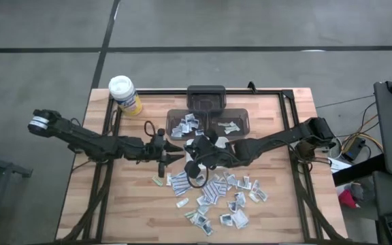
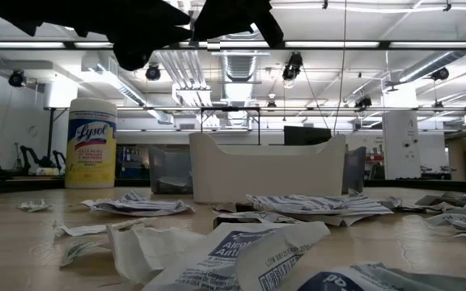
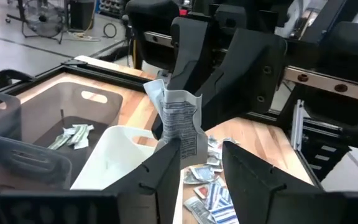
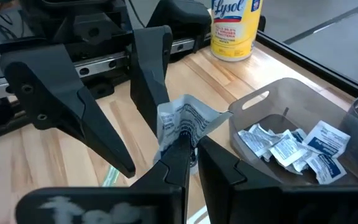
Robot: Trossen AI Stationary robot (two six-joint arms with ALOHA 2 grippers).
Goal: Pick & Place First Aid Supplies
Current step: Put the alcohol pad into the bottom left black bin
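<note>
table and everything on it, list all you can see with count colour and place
packets: dozens, white-grey, loose on the near table; more inside the bins
held packet: one, white, pinched in the right tool
grey bins: three, two side by side and one behind, at table centre-back
white tray: one, before the bins
canister: one, yellow, white lid, back-left corner
table: one, wooden
left tool: open, beside the held packet
right tool: shut on the held packet

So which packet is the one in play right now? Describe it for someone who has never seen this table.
Find the two arms meeting above the table's middle, just in front of the grey bins. The white packet with dark print is pinched upright in the right pincer, the left pincer open around it. Unlike the loose packets, it is off the wood.
</note>
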